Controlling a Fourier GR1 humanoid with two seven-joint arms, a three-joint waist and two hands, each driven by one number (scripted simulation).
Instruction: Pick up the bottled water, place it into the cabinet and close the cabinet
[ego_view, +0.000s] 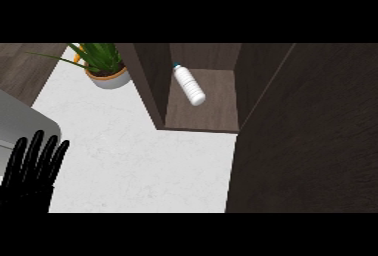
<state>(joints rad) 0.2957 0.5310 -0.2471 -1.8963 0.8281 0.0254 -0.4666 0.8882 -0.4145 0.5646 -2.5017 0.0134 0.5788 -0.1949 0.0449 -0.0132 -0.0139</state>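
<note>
Resting at the lower left, the left hand (33, 162) shows fingers straight, slightly spread and pointing up; it holds nothing and touches nothing that can be made out. A grey rounded object (22, 117) lies just above it at the left edge. The white counter (140, 165) spreads to its right. A potted plant (105, 67) stands at the counter's far end, beside the cabinet's left wall. The bottle (189, 85) lies tilted inside the open cabinet (203, 117), on its floor, cap toward the back, well apart from the hand, up and to its right. The dark door (306, 135) fills the right side. No right hand is visible.
</note>
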